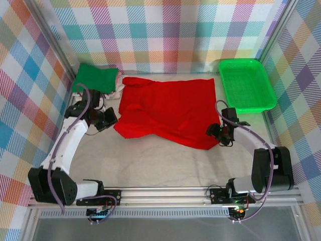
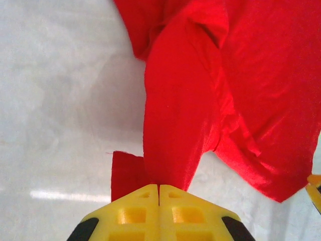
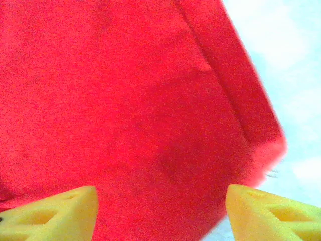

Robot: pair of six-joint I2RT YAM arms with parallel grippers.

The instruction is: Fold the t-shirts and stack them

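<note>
Left gripper (image 2: 159, 187) clamped an edge of the red t-shirt (image 1: 168, 110), likely to fold it; right gripper (image 3: 160, 193) stood with jaws apart over its corner.

One red t-shirt (image 1: 168, 113), one green (image 1: 95, 78), one basket (image 1: 250, 108)

The pale table (image 1: 150, 160) bears a red t-shirt (image 1: 168, 113), a green t-shirt (image 1: 95, 77), seemingly whitish cloth (image 1: 120, 83) and a basket (image 1: 239, 61).

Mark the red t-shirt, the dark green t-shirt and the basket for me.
red t-shirt (image 1: 170, 108): top external view, middle of its body.
dark green t-shirt (image 1: 95, 77): top external view, centre of the folded cloth.
basket (image 1: 246, 85): top external view, bare mesh floor.
</note>
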